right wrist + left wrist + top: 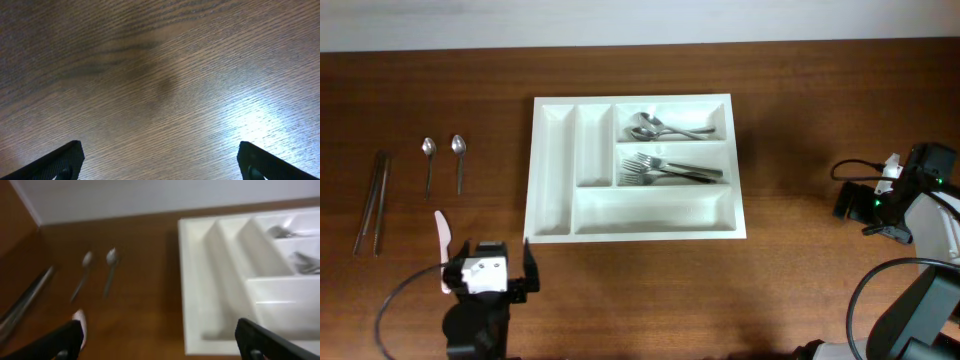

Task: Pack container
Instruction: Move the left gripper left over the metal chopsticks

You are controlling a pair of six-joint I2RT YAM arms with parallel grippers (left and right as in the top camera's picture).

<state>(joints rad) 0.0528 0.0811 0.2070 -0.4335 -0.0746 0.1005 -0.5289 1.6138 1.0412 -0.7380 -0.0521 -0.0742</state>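
Note:
The container (650,211) is a large white cutlery tray in the middle of the table. Its top right compartment holds metal spoons (665,127) and the one below holds forks (668,171). The two narrow upright compartments and the bottom long one are bare. My left gripper (492,252) is open and empty, well above the table just off the tray's front left corner, next to a white plastic knife (442,240). The left wrist view shows the tray (192,285) and the knife tip (80,322) by the left finger. My right gripper (850,200) is open over bare wood (160,165).
Two small metal spoons (428,160) (459,160) lie left of the tray. A pair of long dark utensils (372,200) lies at the far left. Cables (860,170) run by the right arm.

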